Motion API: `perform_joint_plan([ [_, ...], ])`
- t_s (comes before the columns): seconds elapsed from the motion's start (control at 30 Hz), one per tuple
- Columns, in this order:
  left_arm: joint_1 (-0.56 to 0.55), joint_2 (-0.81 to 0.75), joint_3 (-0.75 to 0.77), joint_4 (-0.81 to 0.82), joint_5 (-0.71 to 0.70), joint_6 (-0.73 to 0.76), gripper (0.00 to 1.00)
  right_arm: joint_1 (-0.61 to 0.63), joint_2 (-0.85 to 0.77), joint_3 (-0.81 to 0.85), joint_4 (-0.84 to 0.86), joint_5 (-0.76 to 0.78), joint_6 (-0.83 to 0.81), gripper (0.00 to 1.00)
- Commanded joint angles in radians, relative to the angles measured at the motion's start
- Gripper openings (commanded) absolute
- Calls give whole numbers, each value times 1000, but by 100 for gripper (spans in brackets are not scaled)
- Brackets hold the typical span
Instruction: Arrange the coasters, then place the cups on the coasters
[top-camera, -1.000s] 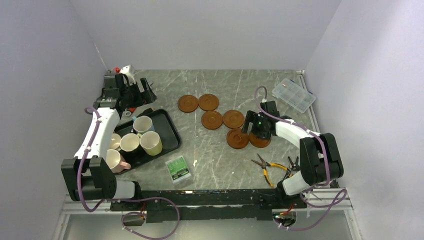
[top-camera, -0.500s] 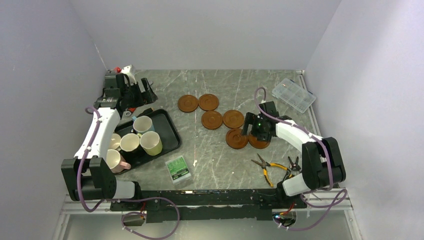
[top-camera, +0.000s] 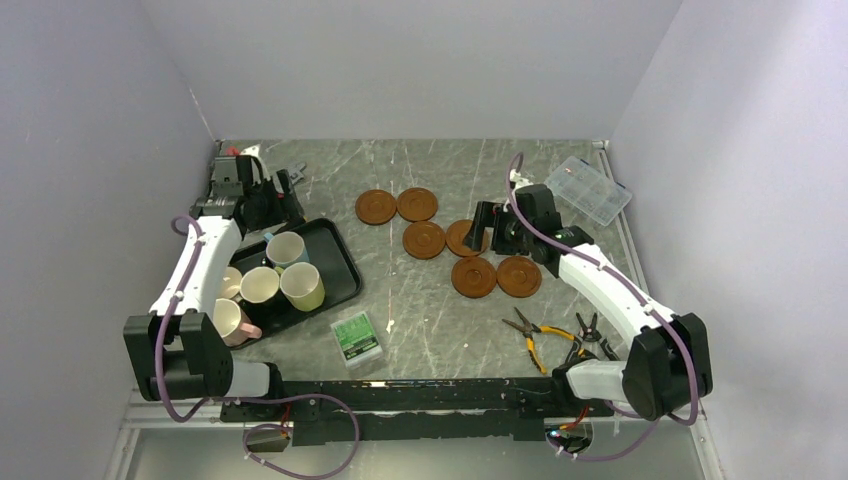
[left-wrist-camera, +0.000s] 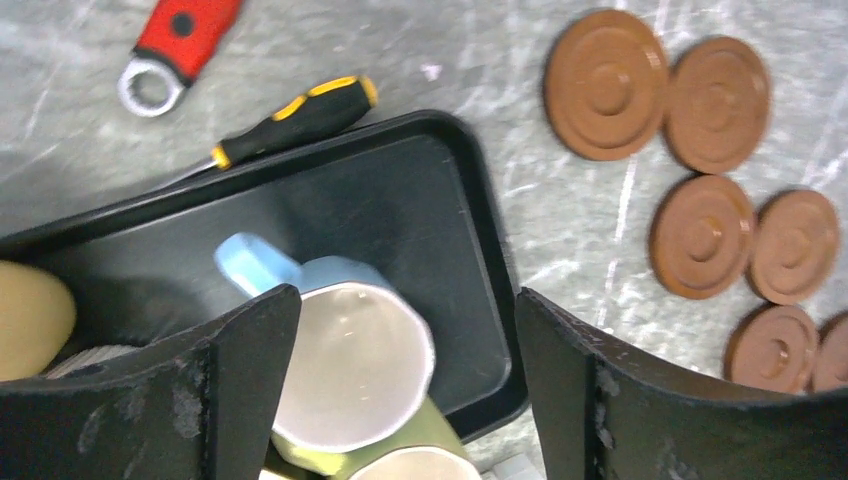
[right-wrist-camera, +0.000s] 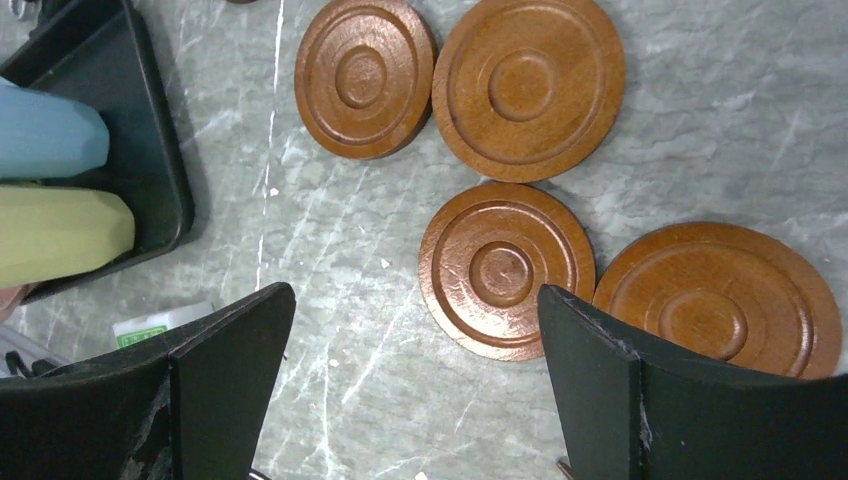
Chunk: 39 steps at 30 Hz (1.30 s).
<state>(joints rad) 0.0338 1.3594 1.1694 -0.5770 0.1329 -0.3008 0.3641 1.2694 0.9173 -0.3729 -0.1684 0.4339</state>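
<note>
right gripper wide, moved off near-right coaster | left gripper wide, shifted toward blue cup

Both arms reach forward; left tool and right tool gape wide, both empty.

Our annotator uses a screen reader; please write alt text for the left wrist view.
The open left gripper hovers above a light blue handled mug in a black rectangular tray. To its right, round reddish-brown ringed coasters lie on the grey table.
</note>
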Motion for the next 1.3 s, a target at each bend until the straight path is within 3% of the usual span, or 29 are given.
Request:
perform_joint_plan([
  [0.0,42,-23,-52,-28,-68,5,81,11,-1,-40,66,-52,3,96],
  [0.23,88,22,-46,-66,-157,16,61,16,-16,-91,92,-71,-5,96],
  [0.53,98,17,-86,-96,-135,13,59,17,-47,-111,76,-43,-17,96],
  [0.9,98,80,-70,-126,-62,40,34,16,-59,-134,89,-48,-5,96],
  [1.13,90,118,-60,-151,-81,39,34,16,-86,-140,75,-18,-13,96],
  [1.27,38,124,-42,-154,-131,49,4,16,-97,-135,68,3,-21,96],
])
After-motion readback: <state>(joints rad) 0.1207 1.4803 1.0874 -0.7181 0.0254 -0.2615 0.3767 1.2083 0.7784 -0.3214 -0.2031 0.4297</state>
